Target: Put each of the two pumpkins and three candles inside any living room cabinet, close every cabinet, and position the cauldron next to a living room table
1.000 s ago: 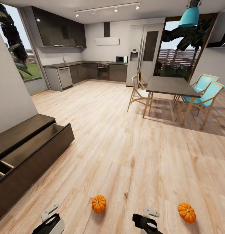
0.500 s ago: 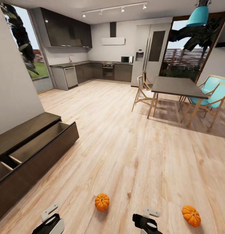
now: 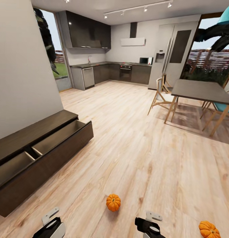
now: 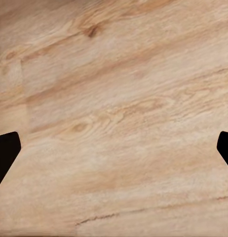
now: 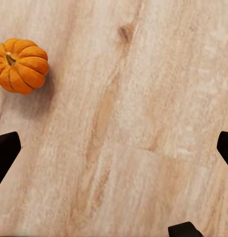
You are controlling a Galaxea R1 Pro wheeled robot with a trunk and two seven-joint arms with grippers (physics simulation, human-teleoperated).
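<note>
Two small orange pumpkins lie on the wooden floor: one pumpkin (image 3: 113, 202) ahead of and between my arms, the other pumpkin (image 3: 209, 229) at the lower right corner. The right wrist view has a pumpkin (image 5: 20, 65) on the planks, off to one side of the open right gripper (image 5: 114, 150) and well apart from its fingertips (image 5: 5, 153). My left gripper (image 4: 114, 150) is open over bare floor. Both arms hang low, left gripper (image 3: 51, 226) and right gripper (image 3: 148, 226). The dark-brown cabinet (image 3: 45, 150) stands at the left wall with its drawers pulled open. The candles and cauldron are out of view.
A tall dark dining table (image 3: 202, 91) with wooden chairs (image 3: 162, 96) stands at the right. The grey kitchen counter (image 3: 111, 71) and the fridge (image 3: 170, 49) line the far wall. Open wooden floor stretches between me and the kitchen.
The head view has swung left: pumpkins, dining table and kitchen slid right in the picture, and more of the cabinet's open drawers shows. Both arms keep their pose.
</note>
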